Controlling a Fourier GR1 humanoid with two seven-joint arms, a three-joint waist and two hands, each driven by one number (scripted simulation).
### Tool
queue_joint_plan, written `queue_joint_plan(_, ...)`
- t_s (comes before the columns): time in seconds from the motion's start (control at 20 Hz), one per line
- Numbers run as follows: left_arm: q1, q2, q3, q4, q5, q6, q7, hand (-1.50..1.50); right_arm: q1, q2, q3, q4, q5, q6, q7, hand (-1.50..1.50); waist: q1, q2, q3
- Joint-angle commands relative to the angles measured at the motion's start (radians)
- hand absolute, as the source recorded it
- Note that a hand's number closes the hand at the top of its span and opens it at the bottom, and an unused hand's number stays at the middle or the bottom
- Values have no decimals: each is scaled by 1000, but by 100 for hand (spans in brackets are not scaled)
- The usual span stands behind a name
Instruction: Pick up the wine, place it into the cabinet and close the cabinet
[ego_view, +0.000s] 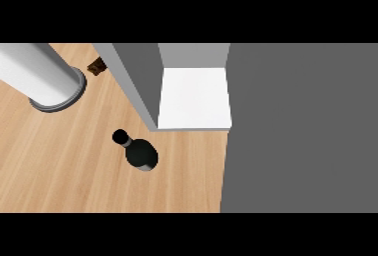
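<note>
While the wine (139, 153) sits on the wooden counter (66, 165) just before the open cabinet (193, 97), I cannot tell either hand's state from here.

This looks like a kitchen. A light wooden surface (66, 170) carries a dark wine bottle (139, 152), and a plain grey cabinet (295, 125) beside it stands open, showing a white shelf (193, 97) inside.
</note>
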Motion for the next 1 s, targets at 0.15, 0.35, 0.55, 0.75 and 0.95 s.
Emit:
queue_joint_plan(0.15,-64,-15,15,200,-92,-123,-42,-150,-39,-11,4,-236,-32,-42,156,-150,-8,3,-1)
queue_joint_plan(0.35,-75,-5,24,273,-93,-173,-35,-150,19,-13,13,-232,-38,-28,108,-150,-11,1,0)
queue_joint_plan(0.55,-88,15,33,372,-113,-232,-28,-150,4,-18,-29,-232,-65,-39,133,-150,-9,2,0)
queue_joint_plan(0.75,-52,-18,20,398,-157,-290,-43,-150,-20,-12,6,-248,-30,-52,154,-150,-4,0,0)
queue_joint_plan(0.95,-161,-70,-36,540,-298,-295,-97,-150,-54,-7,39,-238,-15,-65,182,-150,-19,4,-1)
